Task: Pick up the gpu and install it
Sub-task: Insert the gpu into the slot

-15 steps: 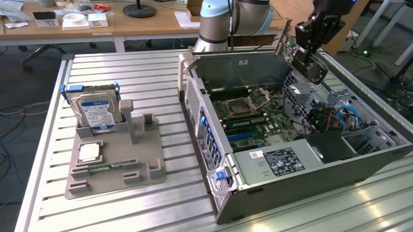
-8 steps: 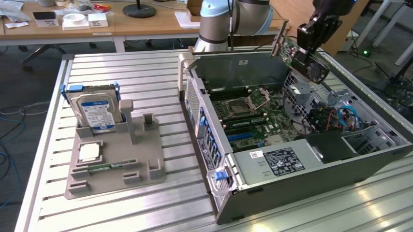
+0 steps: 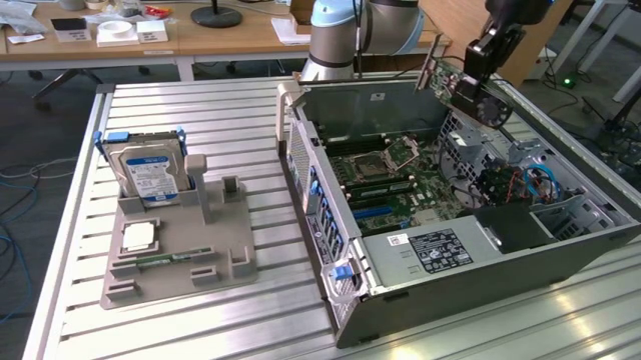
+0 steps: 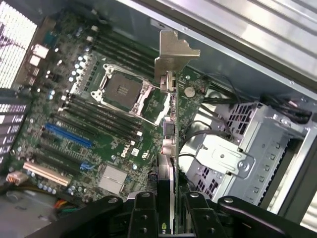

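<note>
Gripper [image 4: 167, 210]: is closing on the GPU [image 3: 461, 88], with a finger pressing each face of the card.
GPU: is hanging in the air over the far corner of the case [image 3: 501, 266], on the exterior view's right. It is touching nothing but the gripper and is not yet seated.
Bracket [image 4: 174, 52]: is sitting at the end of the card away from the gripper, raised above the case.
Case: is lying open on its side near the worktop [image 3: 200, 112] edge on the exterior view's right, with the motherboard [image 4: 124, 144] facing up.
Tilt: in the exterior view the card is hanging at an angle, not square to the board.
Risk, alignment: going down tilted, the edge connector is likely to meet a slot [image 4: 67, 135] crookedly and jam or scrape the board.
Risk, cables [image 4: 195, 130]: loose loops are lying beside the drive cage [image 4: 247, 139], right under the card's line. They could snag the card or get pinched.
Risk, bracket: its stepped tip could catch on the case wall before the card reaches the board.
Risk, grip: the fingers are holding only one end, so any push against resistance could pivot the card or let it slip.
Risk, drop: the CPU socket [image 4: 121, 91] is lying close by, and a falling card could strike it.
</note>
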Controlling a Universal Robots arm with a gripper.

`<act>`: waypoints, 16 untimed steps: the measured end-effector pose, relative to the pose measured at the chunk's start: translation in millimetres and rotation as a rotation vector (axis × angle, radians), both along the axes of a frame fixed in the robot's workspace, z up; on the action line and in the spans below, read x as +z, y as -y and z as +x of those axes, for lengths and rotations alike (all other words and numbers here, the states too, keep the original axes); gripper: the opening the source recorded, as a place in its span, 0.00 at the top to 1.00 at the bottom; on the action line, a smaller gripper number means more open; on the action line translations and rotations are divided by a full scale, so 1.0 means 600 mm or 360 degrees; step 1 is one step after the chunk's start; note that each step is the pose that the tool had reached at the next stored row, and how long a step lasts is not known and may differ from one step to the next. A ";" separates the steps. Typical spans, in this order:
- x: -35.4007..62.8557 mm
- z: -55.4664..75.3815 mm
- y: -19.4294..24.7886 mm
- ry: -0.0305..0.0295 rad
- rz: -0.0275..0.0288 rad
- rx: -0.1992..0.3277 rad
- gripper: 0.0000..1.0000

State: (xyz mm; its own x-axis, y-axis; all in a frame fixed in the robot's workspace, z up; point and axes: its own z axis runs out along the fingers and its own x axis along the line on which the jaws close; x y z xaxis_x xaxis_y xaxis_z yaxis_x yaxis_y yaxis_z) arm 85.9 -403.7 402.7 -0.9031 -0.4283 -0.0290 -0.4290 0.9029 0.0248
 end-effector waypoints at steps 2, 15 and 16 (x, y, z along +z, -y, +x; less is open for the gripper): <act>0.000 0.000 0.0000 -0.00001 -0.00020 0.0057 0.74; -0.004 0.000 0.0000 0.00003 -0.00069 0.0434 0.74; -0.004 0.000 0.0000 0.00003 -0.00070 0.0462 0.74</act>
